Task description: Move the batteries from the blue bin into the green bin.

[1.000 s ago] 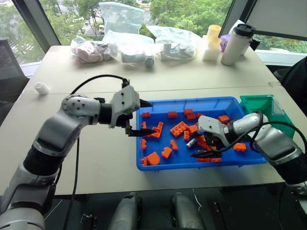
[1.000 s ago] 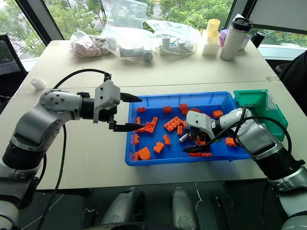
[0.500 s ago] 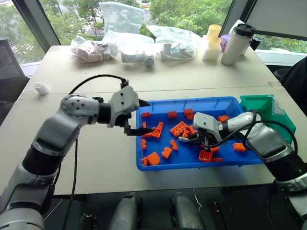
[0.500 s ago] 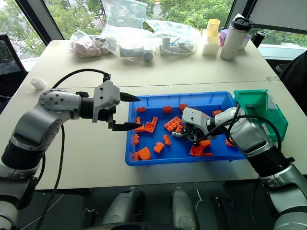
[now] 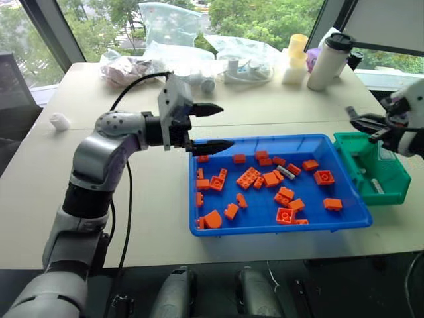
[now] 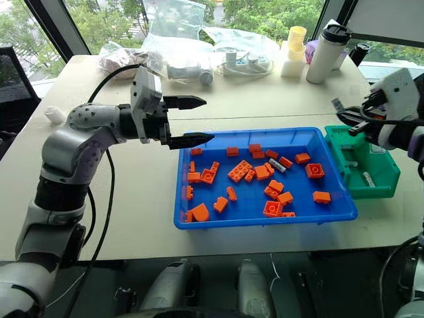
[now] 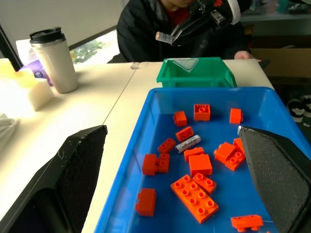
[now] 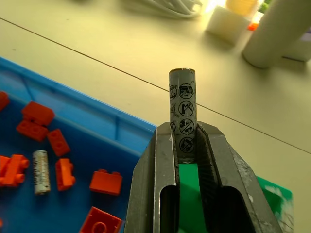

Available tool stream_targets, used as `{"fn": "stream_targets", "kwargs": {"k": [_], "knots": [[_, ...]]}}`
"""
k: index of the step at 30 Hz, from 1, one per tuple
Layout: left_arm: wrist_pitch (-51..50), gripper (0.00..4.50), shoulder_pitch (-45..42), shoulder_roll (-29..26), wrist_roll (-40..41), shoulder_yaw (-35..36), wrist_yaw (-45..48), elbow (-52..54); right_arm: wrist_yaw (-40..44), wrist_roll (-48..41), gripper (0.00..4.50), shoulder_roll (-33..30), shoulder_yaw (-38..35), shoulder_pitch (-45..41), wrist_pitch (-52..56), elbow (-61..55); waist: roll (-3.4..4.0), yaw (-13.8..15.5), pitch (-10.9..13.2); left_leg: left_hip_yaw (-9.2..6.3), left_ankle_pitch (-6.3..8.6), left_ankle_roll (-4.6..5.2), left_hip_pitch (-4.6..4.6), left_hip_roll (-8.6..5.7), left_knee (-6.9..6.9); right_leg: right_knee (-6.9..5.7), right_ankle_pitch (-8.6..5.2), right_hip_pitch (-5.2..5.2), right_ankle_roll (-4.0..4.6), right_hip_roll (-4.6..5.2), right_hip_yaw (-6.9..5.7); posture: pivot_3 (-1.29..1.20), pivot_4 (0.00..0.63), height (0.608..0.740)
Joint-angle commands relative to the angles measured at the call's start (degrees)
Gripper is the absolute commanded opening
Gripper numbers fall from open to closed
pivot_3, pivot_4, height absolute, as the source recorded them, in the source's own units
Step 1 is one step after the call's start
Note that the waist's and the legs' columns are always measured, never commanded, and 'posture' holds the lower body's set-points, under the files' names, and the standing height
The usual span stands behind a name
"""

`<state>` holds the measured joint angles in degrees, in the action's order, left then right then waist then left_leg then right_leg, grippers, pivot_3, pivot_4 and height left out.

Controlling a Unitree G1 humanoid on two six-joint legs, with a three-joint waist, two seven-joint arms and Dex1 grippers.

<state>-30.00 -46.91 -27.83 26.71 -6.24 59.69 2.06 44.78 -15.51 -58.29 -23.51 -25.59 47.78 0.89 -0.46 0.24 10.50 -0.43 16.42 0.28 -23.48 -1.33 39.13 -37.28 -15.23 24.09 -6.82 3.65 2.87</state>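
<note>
Item: blue bin, nearest on the desk; I count many orange bricks and one battery lying flat on its floor, its long axis diagonal toward the near corner by the green bin.

Item: green bin, touching the blue bin's right end. I see a second battery lying inside, partly hidden by the wall; its markings I cannot read.

Item: right tool, above the green bin's far left corner, its arm cut off by the frame edge. In the wrist view the fingers are closed on a third battery, which stands out past the fingertips along the tool's own line; its lower end is hidden between the fingers.

Item: left tool, above the blue bin's far left corner, fingers wide apart, nothing between them, pointing across toward the right.

Item: far desk edge, by the windows: clear bags, their contents hard to make out, a yellow cup stack, a white tumbler. A person in a dark jacket sits beyond the green bin, cut off at the top.
</note>
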Motion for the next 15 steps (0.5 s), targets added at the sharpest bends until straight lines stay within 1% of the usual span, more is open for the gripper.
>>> {"fn": "stream_targets", "kwargs": {"k": [1,5,9,11,12,15], "knots": [[3.28,4.50,-2.74,0.89,-0.74,-0.47,2.00,-1.99,-3.19,0.65,0.02,-1.17,-3.12,1.21,0.71,0.27,0.02,-0.38,-0.01,0.03,0.00,0.00,0.00,0.00,0.00,-0.04,0.00,0.03,0.00,-0.01,0.03,0.00,0.150,0.740],[5.12,4.50,-4.07,2.29,-1.72,-1.05,2.82,-4.26,-6.39,0.78,0.02,-0.42,-3.47,3.31,2.58,0.27,0.02,-0.99,-0.01,0.03,0.00,0.00,0.00,0.01,-0.02,-0.06,0.00,0.05,0.00,-0.02,0.03,0.00,0.150,0.740],[5.92,4.50,-4.36,2.48,-2.55,-1.92,4.03,-4.96,-8.19,-0.54,0.02,0.84,-3.72,2.79,4.80,2.62,0.03,-0.98,-0.02,0.02,0.00,0.00,0.00,0.04,-0.02,-0.07,0.00,0.06,0.00,-0.05,0.04,0.00,0.150,0.740],[5.78,4.50,-4.46,1.90,-2.83,-2.13,5.07,-4.84,-8.46,-0.49,1.04,0.80,-3.05,2.68,4.80,3.39,0.04,-0.96,-0.02,0.03,0.00,0.00,0.00,0.02,-0.02,-0.06,0.00,0.06,0.00,-0.04,0.05,0.00,0.150,0.740],[5.80,4.50,-4.49,1.63,-3.00,-2.17,5.43,-4.82,-8.55,-0.50,1.48,0.80,-2.69,2.57,4.56,3.76,0.03,-0.93,-0.02,0.04,0.00,0.00,0.00,0.02,-0.02,-0.06,0.00,0.06,0.00,-0.03,0.06,0.00,0.150,0.740],[6.01,4.50,-4.42,0.96,-3.81,-2.49,5.94,-4.86,-9.12,-0.59,3.06,1.00,-1.57,2.01,4.06,4.59,0.04,-0.91,-0.02,0.04,0.00,0.00,0.00,0.02,-0.02,-0.06,0.00,0.06,0.00,-0.03,0.06,0.00,0.150,0.740]]}}
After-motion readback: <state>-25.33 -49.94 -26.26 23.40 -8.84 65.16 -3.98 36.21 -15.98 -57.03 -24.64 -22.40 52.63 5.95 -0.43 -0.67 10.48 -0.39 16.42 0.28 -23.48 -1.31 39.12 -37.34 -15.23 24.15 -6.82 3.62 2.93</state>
